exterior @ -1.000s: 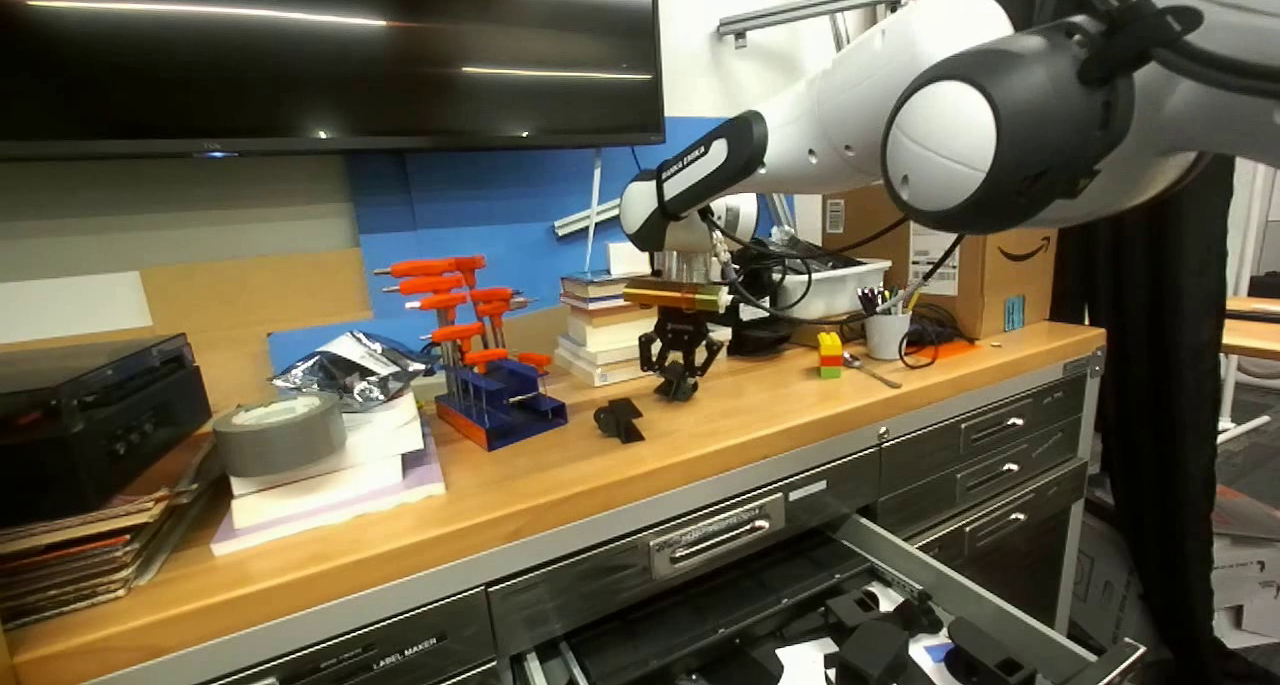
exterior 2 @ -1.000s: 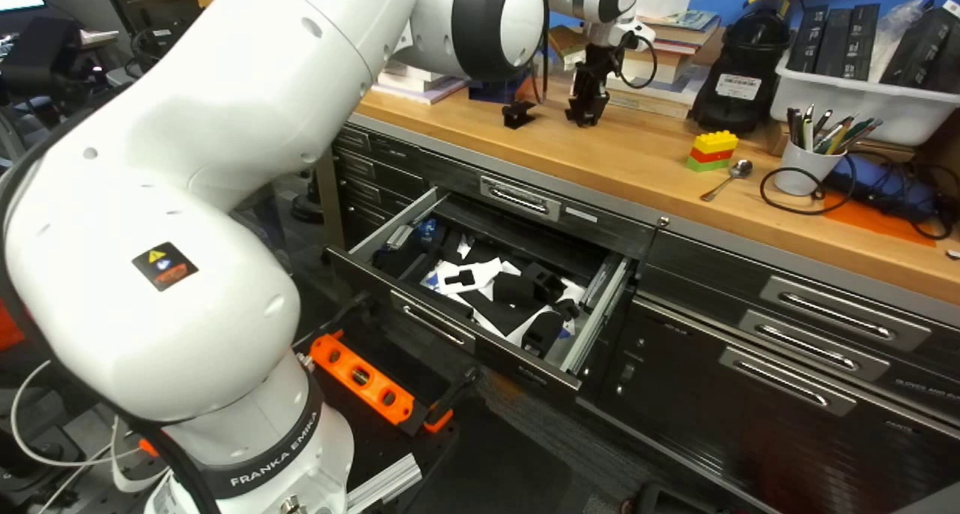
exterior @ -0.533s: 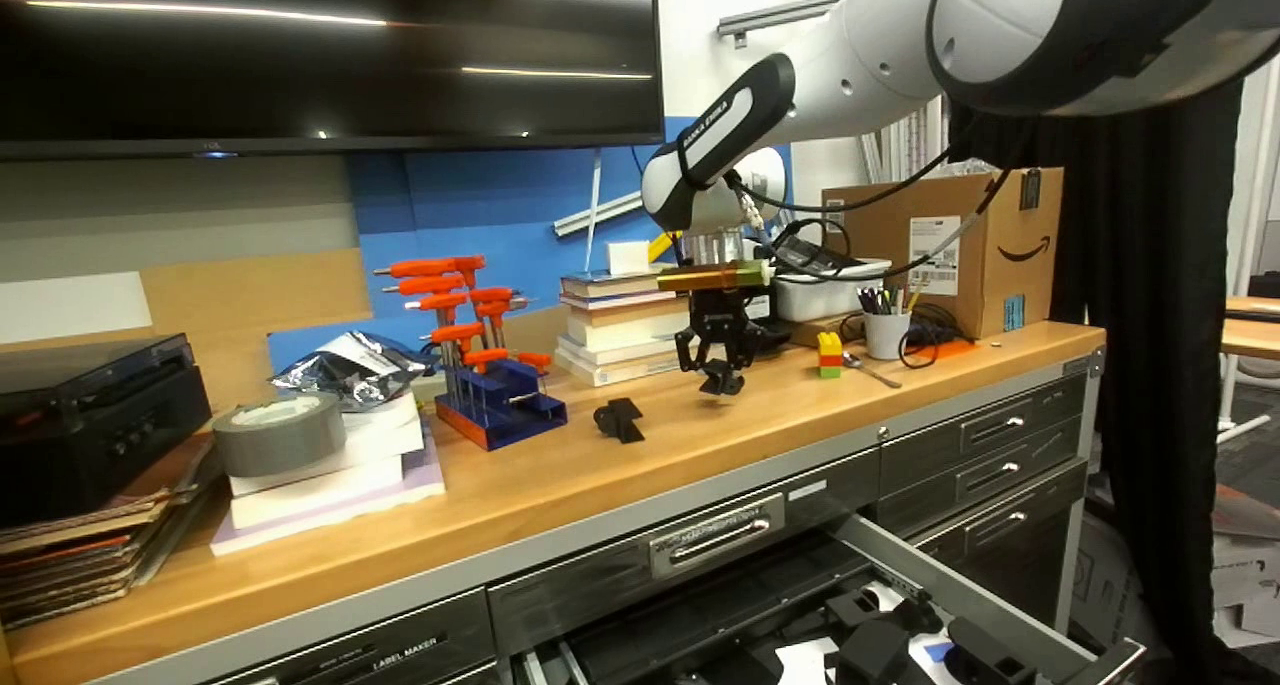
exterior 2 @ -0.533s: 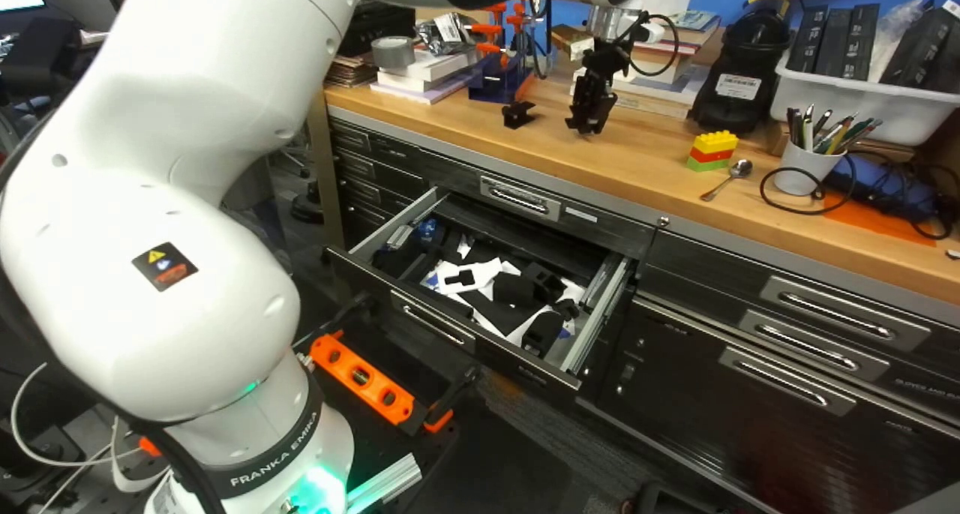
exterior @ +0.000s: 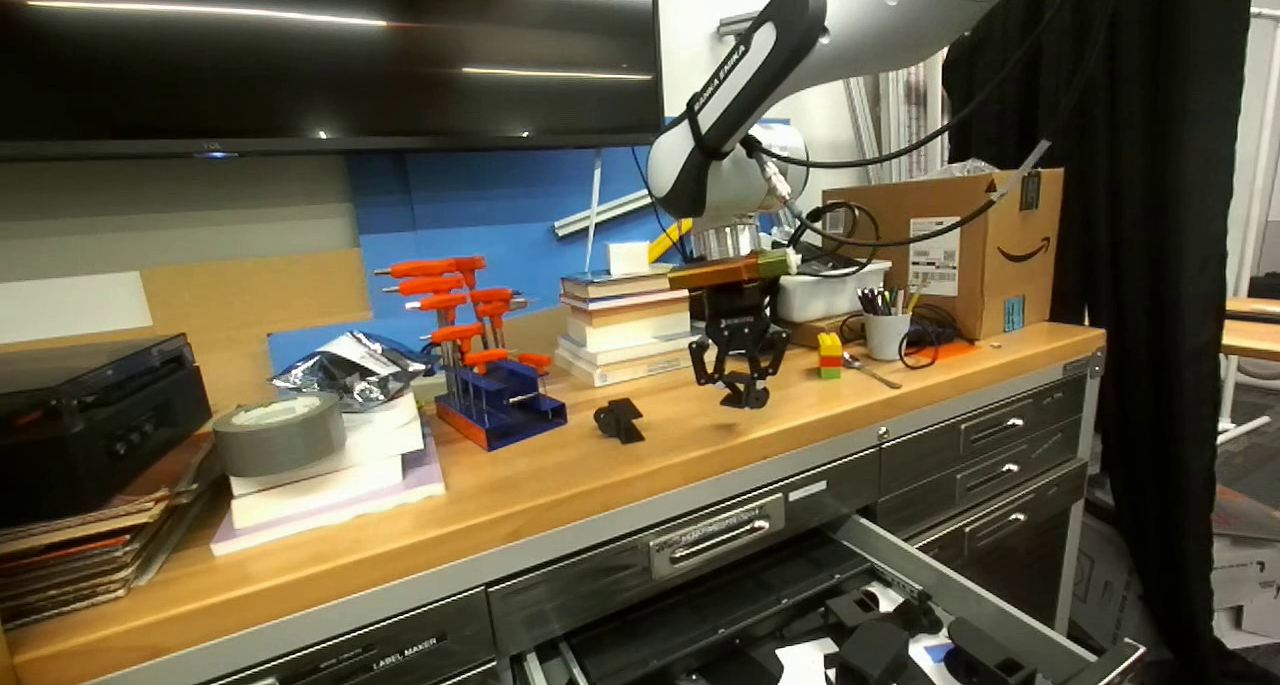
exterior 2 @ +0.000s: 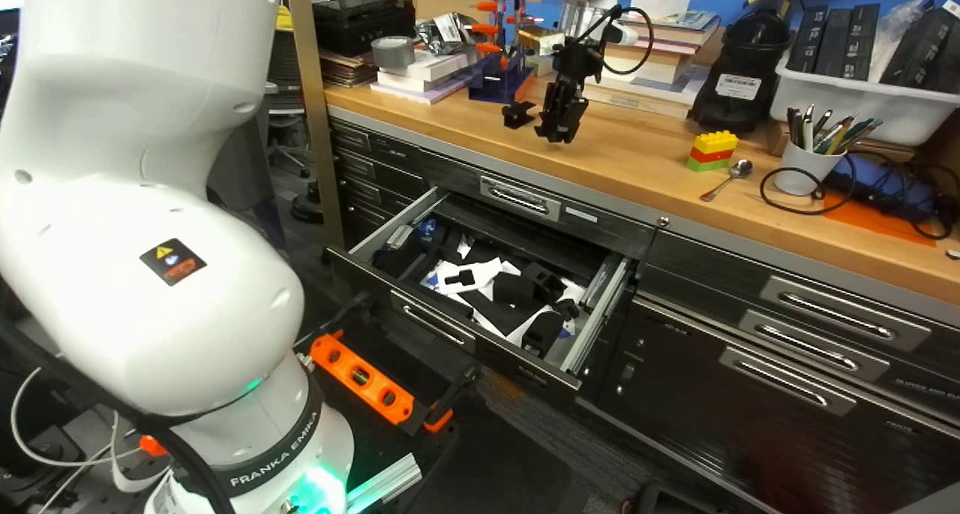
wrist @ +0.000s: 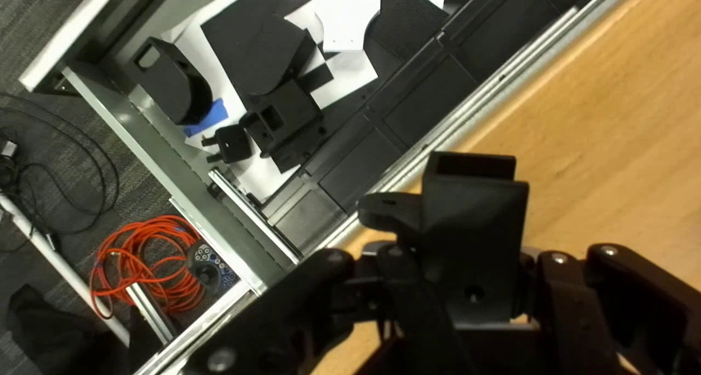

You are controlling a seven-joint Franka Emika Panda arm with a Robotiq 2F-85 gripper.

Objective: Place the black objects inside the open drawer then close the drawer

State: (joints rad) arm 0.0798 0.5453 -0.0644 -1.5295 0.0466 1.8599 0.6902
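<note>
Against a blue-panelled wall (exterior: 460, 200), below a flat-screen television (exterior: 330, 55), runs a wooden workbench top (exterior: 545, 485) over dark metal drawer fronts (exterior: 920, 465). On it, in an exterior view, a duct tape roll (exterior: 285, 447) sits upon books (exterior: 325, 505), near orange T-handle hex keys (exterior: 430, 267) in a blue stand (exterior: 510, 415); farther along are a taller book stack (exterior: 620, 330), a tower of toy bricks (exterior: 829, 357), a metal spoon (exterior 2: 739, 170), a white cup (exterior: 887, 337) of pens (exterior 2: 808, 133) and an Amazon box (exterior: 1010, 265), with a black curtain (exterior: 1150, 315) beyond. Beneath the bench edge the wide drawer (exterior 2: 495, 353) stands pulled out, several black pieces (wrist: 170, 82) lying inside among white paper (wrist: 348, 82). One winged black piece (exterior: 620, 420) rests on the wood near the blue stand.

Standing on a base (exterior 2: 255, 454) lit green at its foot, the white Franka arm (exterior 2: 142, 274) is cut off at the top of an exterior view and extends over the bench, its forearm (exterior: 880, 35) sloping down to a bent wrist (exterior: 735, 190). The Robotiq gripper (exterior: 740, 377) points down, leaning a little, above the wood near the front edge. Its fingers (wrist: 558, 293) are parted by the width of a black blocky piece (wrist: 471, 227) gripped between them.
</note>
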